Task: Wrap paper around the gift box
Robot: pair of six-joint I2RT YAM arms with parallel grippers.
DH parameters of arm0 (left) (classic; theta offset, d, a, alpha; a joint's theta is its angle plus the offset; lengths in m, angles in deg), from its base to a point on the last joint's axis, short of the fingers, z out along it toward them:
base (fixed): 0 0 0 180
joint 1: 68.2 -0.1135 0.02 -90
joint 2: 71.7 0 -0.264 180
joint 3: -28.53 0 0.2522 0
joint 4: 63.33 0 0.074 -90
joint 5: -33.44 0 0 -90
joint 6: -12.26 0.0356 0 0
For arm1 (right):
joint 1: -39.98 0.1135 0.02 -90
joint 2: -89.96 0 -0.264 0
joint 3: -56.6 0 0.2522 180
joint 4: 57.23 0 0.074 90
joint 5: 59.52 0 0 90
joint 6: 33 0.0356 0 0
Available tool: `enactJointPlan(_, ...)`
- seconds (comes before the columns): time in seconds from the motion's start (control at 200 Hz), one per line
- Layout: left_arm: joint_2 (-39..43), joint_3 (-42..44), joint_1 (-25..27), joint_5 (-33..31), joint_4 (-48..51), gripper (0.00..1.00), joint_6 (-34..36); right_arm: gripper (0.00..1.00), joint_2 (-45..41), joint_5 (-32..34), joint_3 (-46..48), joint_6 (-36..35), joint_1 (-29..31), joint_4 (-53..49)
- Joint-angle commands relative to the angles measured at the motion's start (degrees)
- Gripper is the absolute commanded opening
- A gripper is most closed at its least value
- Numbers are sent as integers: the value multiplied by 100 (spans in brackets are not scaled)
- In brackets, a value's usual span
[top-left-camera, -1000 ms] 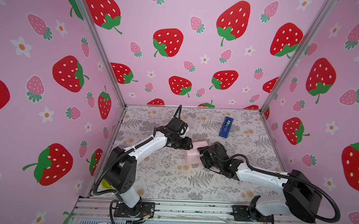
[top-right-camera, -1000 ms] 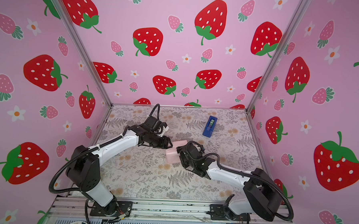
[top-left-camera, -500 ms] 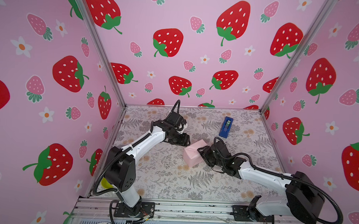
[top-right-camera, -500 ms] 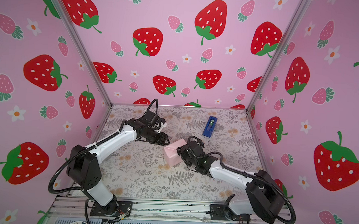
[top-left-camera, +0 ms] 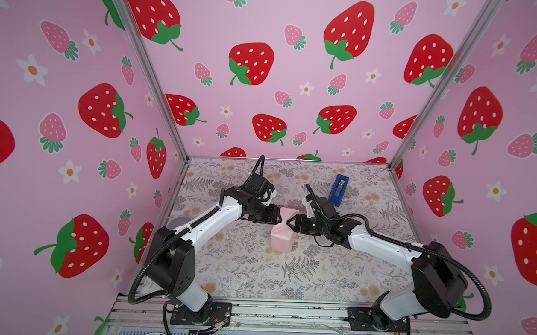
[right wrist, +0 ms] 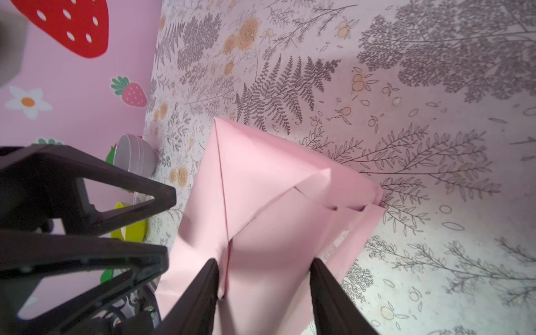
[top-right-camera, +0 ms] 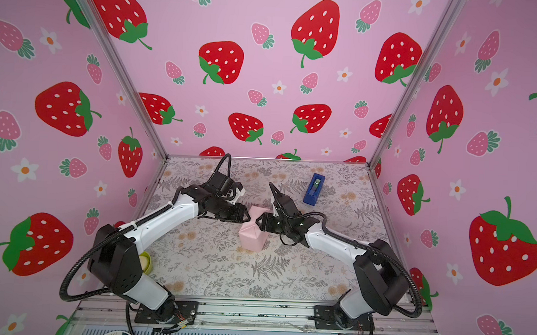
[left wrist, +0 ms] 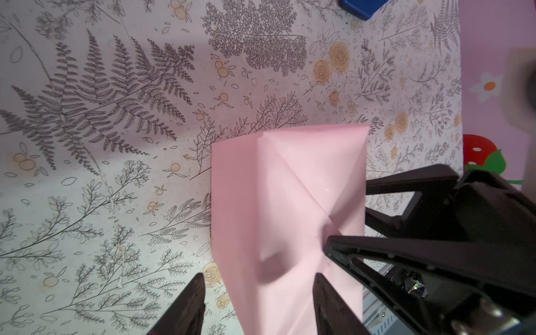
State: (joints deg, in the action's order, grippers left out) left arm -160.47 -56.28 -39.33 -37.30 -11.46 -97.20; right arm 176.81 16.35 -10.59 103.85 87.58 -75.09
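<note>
The paper point(top-left-camera: 283, 237) point(top-right-camera: 251, 236), pale pink side out, is folded into an upright carton-shaped parcel on the table's middle. The gift box is hidden inside it. My left gripper point(top-left-camera: 279, 217) point(top-right-camera: 246, 215) meets the parcel's top from the left and my right gripper point(top-left-camera: 290, 222) point(top-right-camera: 258, 221) from the right, and the paper there is pushed in to a narrow waist. In the left wrist view my left gripper point(left wrist: 258, 278) is open, one finger off the paper point(left wrist: 290, 203). In the right wrist view my right gripper point(right wrist: 264, 261) is open, both fingertips resting on the paper point(right wrist: 261, 179).
A blue tape dispenser point(top-left-camera: 338, 190) point(top-right-camera: 313, 189) stands at the back right of the fern-printed table point(top-left-camera: 256, 276). A grey bowl point(right wrist: 136, 155) and a yellow-green lid point(top-right-camera: 145, 261) sit by the left wall. Strawberry-print walls close in three sides.
Both grippers have moved onto the parcel's top from opposite sides. The parcel now stands upright with its top pressed inward. The right jaws have narrowed.
</note>
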Motion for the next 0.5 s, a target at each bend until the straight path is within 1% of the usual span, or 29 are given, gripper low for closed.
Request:
enactJointPlan(0.0,404,242,-12,-293,-272,62,-362,52,336,-328,-3,-902,41,-1462)
enactJointPlan(0.055,497,349,-12,-231,-396,62,-529,52,364,-353,-67,-988,41,-1636)
enactJointPlan(0.18,598,595,-13,122,-794,62,-1110,52,363,-322,-166,-1123,31,-1813)
enactJointPlan(0.2,606,642,-12,148,-848,62,-1183,49,356,-306,-175,-1134,31,-1834)
enactJointPlan(0.255,633,758,-12,245,-1009,62,-1342,49,326,-267,-194,-1144,22,-1855)
enactJointPlan(0.34,670,975,3,310,-1244,58,-1517,48,332,-290,-237,-1156,5,-1871)
enactJointPlan(0.42,665,1107,21,377,-1321,52,-1598,46,374,-296,-298,-1170,3,-1905)
enactJointPlan(0.495,608,1221,65,465,-1384,50,-1646,45,408,-309,-333,-1164,-5,-1910)
